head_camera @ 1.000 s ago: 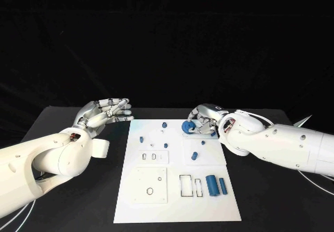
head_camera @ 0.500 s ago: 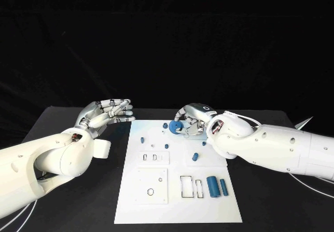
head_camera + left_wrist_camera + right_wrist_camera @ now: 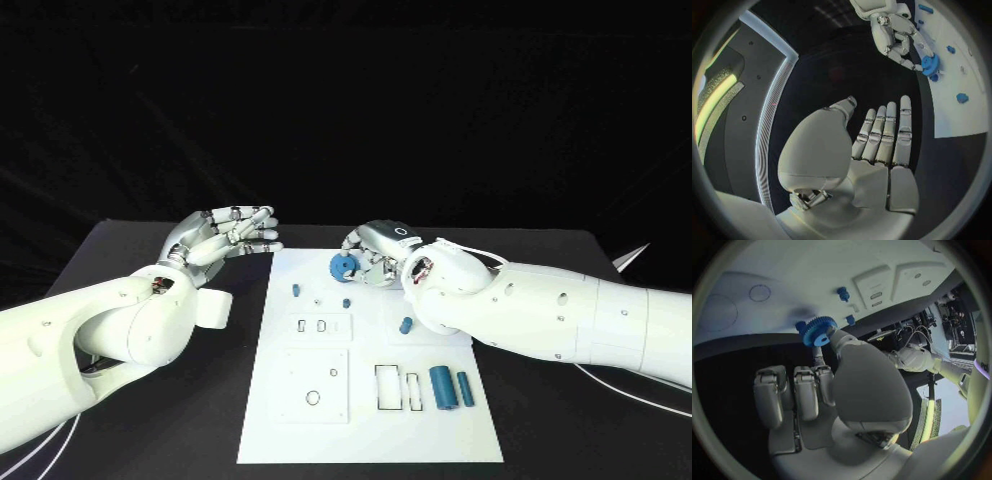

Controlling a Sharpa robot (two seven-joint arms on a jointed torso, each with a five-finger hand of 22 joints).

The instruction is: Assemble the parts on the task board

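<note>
While gripping (firmly) blue gear (image 3: 343, 265), right hand (image 3: 378, 248) hovers.

A bright blue toothed gear (image 3: 343, 265) is showing against the white task board (image 3: 368, 420), silver hand (image 3: 378, 246) gleaming, darker blue cylinders (image 3: 449, 386) sitting on white, black table (image 3: 577, 420) surrounding.

Right hand (image 3: 378, 250) fingers pinched closed, left hand (image 3: 219, 236) raised, fingers apart

The head camera looks down on the flat white rectangular task board (image 3: 371, 360); both wrist cameras, behind their hands, share its far end.
</note>
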